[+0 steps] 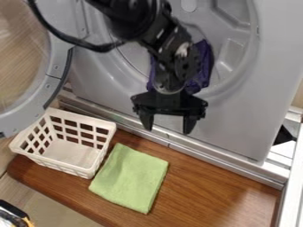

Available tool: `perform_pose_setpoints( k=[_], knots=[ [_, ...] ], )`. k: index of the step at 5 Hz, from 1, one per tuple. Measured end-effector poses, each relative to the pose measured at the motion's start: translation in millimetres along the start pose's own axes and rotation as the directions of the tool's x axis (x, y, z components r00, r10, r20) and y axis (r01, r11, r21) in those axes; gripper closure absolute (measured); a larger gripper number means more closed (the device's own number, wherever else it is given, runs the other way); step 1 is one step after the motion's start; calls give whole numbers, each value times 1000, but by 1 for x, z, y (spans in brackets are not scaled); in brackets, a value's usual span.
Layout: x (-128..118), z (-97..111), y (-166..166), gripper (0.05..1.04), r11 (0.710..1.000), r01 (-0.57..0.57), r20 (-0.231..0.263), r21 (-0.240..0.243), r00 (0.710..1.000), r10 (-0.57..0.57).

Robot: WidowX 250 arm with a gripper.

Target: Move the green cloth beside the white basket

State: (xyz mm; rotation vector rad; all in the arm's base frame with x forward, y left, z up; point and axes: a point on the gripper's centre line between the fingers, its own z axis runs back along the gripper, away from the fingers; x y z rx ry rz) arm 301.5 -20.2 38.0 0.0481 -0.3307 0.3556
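My gripper (167, 126) hangs open over the metal ledge in front of the washer drum, its two fingers apart with nothing between them. Below it and to the left, the green cloth (130, 176) lies folded flat on the brown wooden board. Directly left of the cloth stands the white basket (103, 153), upright, with slotted walls and nothing inside; the cloth's upper left edge is right by the basket's wall.
A purple cloth (202, 66) hangs in the drum opening behind the arm. The round washer door (54, 80) stands swung out at the left, over the basket's back corner. A white frame (292, 177) borders the wooden board (219, 190) at right.
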Motion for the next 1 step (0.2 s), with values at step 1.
perform_pose_setpoints(
  k=[1],
  knots=[
    [0, 0, 0, 84, 1000, 1, 0, 0, 1000, -1]
  ],
)
